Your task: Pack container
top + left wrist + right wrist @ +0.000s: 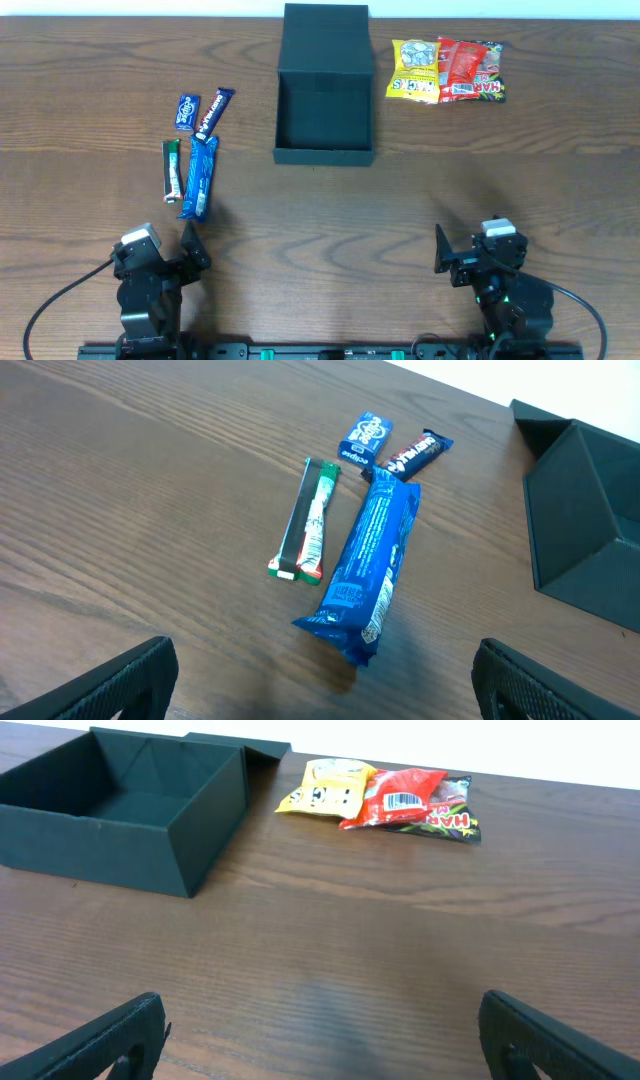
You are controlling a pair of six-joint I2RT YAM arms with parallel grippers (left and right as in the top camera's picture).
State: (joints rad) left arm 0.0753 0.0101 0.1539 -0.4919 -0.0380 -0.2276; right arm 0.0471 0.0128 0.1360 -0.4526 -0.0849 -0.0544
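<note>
The container [323, 155], a dark teal-grey box, stands open at the back centre with its lid flap lying behind it; its inside looks bare. It also shows at the right edge of the left wrist view [590, 520] and at the upper left of the right wrist view [100, 850]. My left gripper [158, 250] rests open near the front left edge, with nothing between its fingers [325, 685]. My right gripper [480, 255] is open at the front right, over bare wood [320, 1040]. Both are well short of the container.
Left of the box lie a large blue packet [365, 565], a green stick pack [308, 520], a small blue packet [362, 438] and a dark blue bar [415, 455]. Right of it, a yellow packet [325, 788] and a red packet [410, 798] overlap.
</note>
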